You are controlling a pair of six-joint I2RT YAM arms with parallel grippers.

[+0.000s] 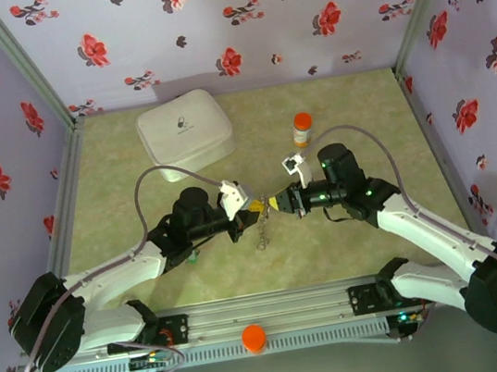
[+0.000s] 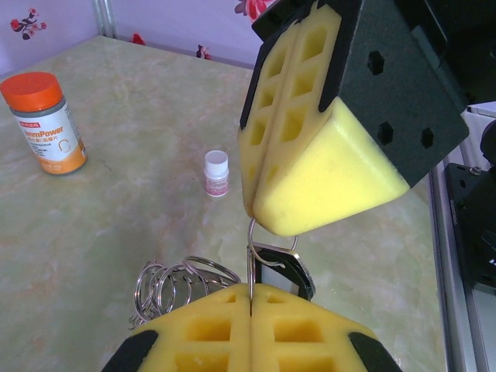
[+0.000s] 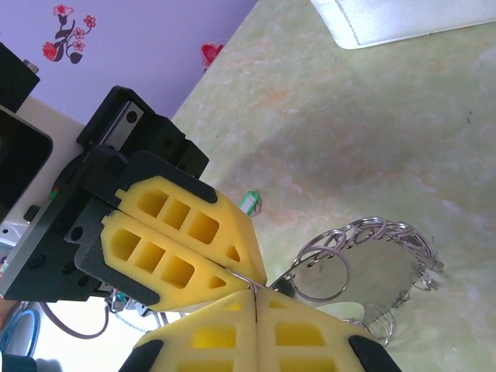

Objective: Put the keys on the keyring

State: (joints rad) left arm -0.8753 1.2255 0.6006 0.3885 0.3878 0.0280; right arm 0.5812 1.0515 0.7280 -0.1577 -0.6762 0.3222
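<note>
Yellow-padded, the left gripper (image 2: pixel 249 302) and right gripper (image 2: pixel 249 213) meet tip to tip, both pinched shut on the keyring (image 2: pixel 182 283), nearer the arms than the pill bottle (image 1: pixel 302 128). The black-headed key (image 2: pixel 285 267) seems threaded; the green-headed key (image 3: pixel 249 203) lies unthreaded, left of the bottle.

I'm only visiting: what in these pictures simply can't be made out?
Top view: keyring dangling under the left gripper and right gripper, too small to see links or keys.
Left wrist view: black key, blade hidden behind the left gripper's yellow foam.
Right wrist view: green key, all but a tip hidden behind the left gripper.
</note>
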